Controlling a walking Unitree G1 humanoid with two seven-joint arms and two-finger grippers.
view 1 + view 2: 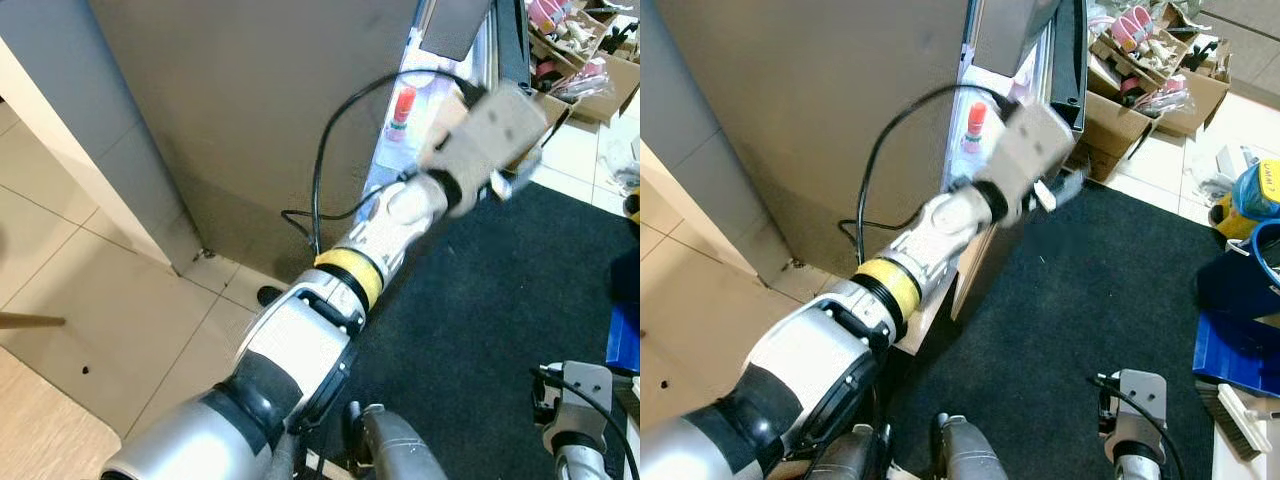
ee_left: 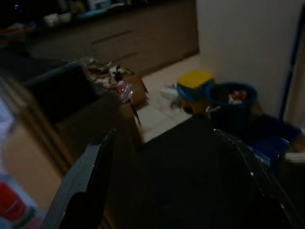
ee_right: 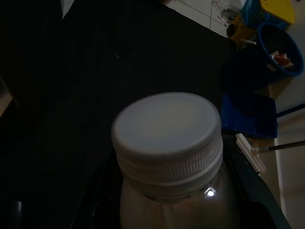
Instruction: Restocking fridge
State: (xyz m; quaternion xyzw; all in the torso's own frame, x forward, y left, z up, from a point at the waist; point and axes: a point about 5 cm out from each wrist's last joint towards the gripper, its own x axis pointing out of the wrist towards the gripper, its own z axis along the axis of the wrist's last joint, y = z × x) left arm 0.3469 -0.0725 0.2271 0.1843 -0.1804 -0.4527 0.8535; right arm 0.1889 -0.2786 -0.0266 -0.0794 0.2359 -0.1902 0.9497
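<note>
Two arms at work: left gripper (image 1: pixel 1065 190), jaws spread and empty, reaches at one o'clock toward the fridge (image 1: pixel 840 120) door edge; right jaws pinch a bottle (image 3: pixel 171 157) low at five o'clock. Next, likely widen the door.

White-capped bottle (image 3: pixel 169 157) upright between jaws, fridge (image 1: pixel 840 110) door ajar, red-capped bottle (image 1: pixel 975 125) inside

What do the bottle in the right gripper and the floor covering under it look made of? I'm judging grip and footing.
The bottle looks like translucent plastic; its white ribbed screw cap has a matte plastic look. The dark mat looks like low-pile carpet: non-reflective, faintly ribbed. The right gripper's fingers flank the bottle.
</note>
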